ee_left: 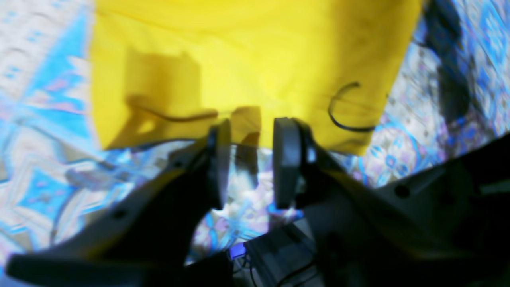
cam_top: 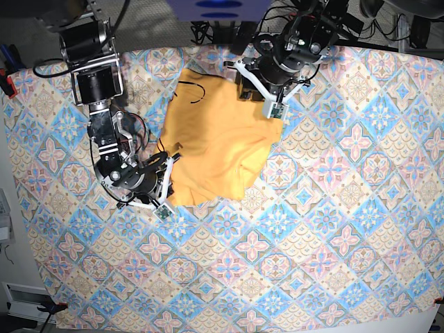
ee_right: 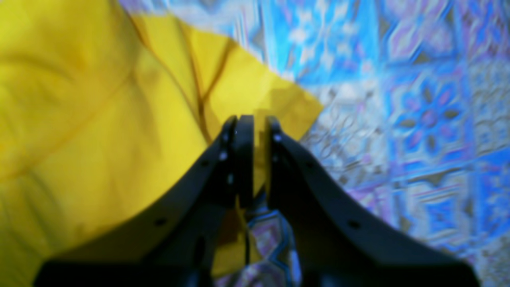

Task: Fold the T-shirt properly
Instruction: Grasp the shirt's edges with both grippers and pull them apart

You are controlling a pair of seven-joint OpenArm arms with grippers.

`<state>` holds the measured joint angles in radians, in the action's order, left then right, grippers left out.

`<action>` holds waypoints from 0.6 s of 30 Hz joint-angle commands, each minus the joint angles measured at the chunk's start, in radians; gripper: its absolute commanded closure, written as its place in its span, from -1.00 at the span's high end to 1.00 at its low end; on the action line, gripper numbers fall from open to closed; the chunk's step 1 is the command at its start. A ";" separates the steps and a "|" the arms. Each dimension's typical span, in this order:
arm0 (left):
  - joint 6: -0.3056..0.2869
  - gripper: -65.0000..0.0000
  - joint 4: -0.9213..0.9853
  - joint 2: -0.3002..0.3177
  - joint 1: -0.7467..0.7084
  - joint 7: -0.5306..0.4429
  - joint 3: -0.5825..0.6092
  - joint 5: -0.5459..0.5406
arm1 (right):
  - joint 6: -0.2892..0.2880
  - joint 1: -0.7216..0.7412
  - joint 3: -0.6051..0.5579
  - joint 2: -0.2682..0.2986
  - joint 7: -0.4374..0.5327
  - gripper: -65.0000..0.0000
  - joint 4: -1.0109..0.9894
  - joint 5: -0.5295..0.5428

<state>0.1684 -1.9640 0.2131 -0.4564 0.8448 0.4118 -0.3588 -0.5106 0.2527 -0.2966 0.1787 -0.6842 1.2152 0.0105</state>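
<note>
The T-shirt (cam_top: 215,142) is spread on the table (cam_top: 333,229). One edge is under the empty right jaws; the left jaws, parted and empty, are poised at the opposite edge.

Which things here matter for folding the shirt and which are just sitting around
Part of the job:
T-shirt
right gripper, empty above the shirt's edge
left gripper, jaws apart at the shirt's edge

Just there:
patterned tablecloth
cables at the table's far edge
</note>
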 commanded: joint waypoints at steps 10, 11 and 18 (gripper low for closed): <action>-0.002 -0.66 0.156 -0.002 0.055 -0.015 -0.004 0.001 | 0.002 0.047 -0.003 0.003 0.120 -0.86 -0.177 0.012; -0.002 -0.66 0.176 -0.002 0.074 -0.015 -0.004 0.001 | 0.002 0.046 -0.003 0.005 0.117 -0.86 -0.163 0.012; -0.002 -0.66 0.325 -0.004 0.207 -0.017 -0.001 -0.001 | 0.002 -0.085 -0.002 0.061 0.108 -0.86 -0.008 0.012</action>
<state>0.1638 -1.6341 0.2123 -0.2600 0.8356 0.4107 -0.3641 -0.5106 0.1463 -0.3023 0.2321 -0.5900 1.1881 0.0154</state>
